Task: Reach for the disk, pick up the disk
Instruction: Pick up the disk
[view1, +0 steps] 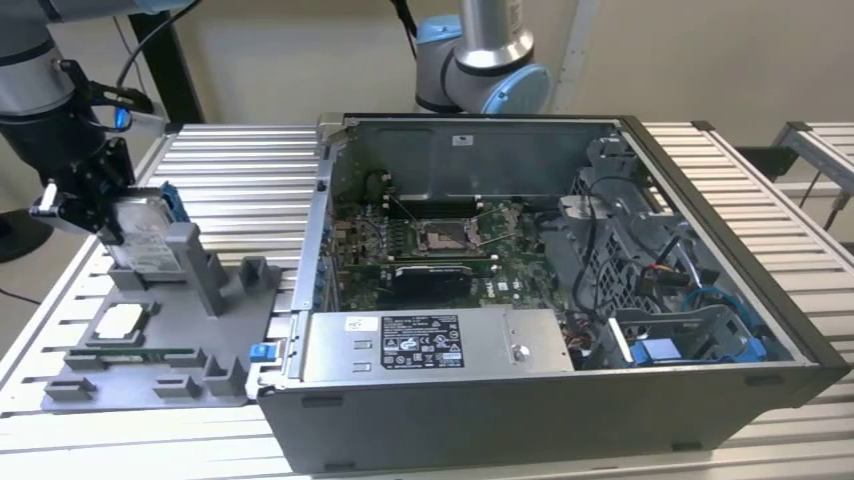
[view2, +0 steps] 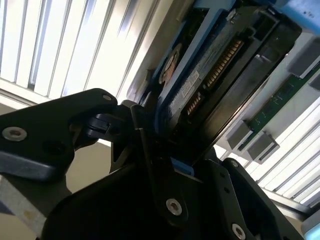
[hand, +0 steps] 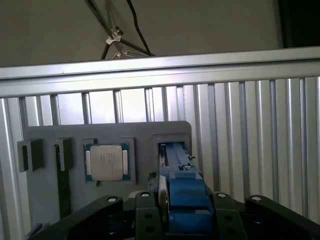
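The disk stands on edge at the far corner of a grey fixture tray, toward the exterior view's left; its blue bracket runs down one side edge. Whether its lower edge sits in the tray's slot or just above it cannot be told.

The gripper is clamped on the disk from above. In the first wrist view the black fingers press both sides of the blue-edged disk. The second wrist view shows the disk's connector edge beside the gripper.

A small square chip lies flat in the tray, near the disk. The tray rests on a slatted metal table, just beside an open computer case.
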